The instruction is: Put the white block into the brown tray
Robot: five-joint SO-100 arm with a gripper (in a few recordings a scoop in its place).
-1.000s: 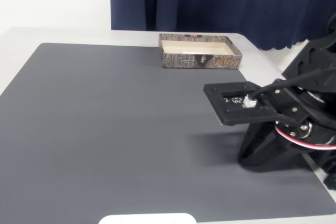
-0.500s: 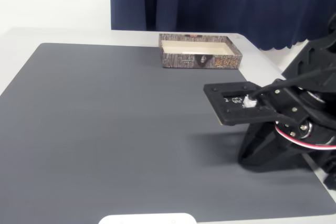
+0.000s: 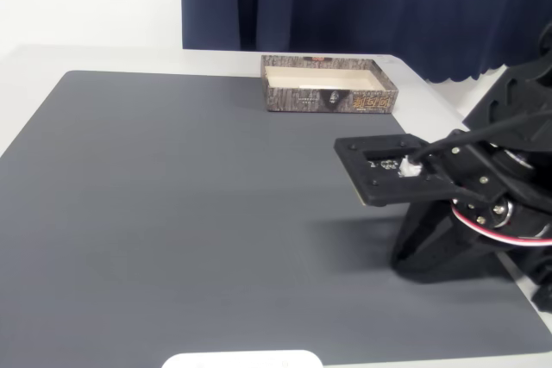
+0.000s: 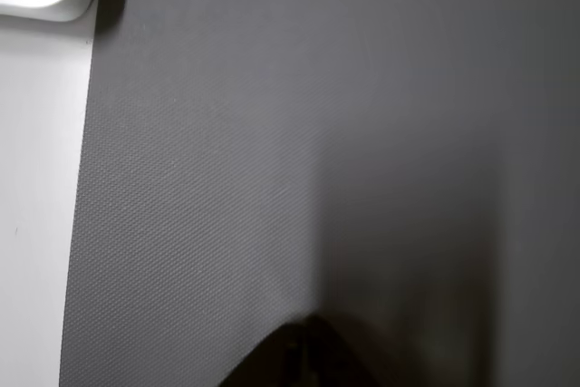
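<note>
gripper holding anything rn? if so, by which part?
Cannot be told. In the wrist view the gripper is a dark tip at the bottom edge above the grey mat, with no block seen in it; the jaws are unreadable.

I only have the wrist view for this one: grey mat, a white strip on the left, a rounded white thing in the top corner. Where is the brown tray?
Observer: In the fixed view the brown tray stands at the far edge of the grey mat, in front of a dark blue curtain.
Operator: And the arm?
Observer: The arm is folded low at the right side of the mat, well apart from the tray.
Operator: What is that rounded white thing?
Observer: A flat, wide white piece at the near edge, on the side opposite the tray.
</note>
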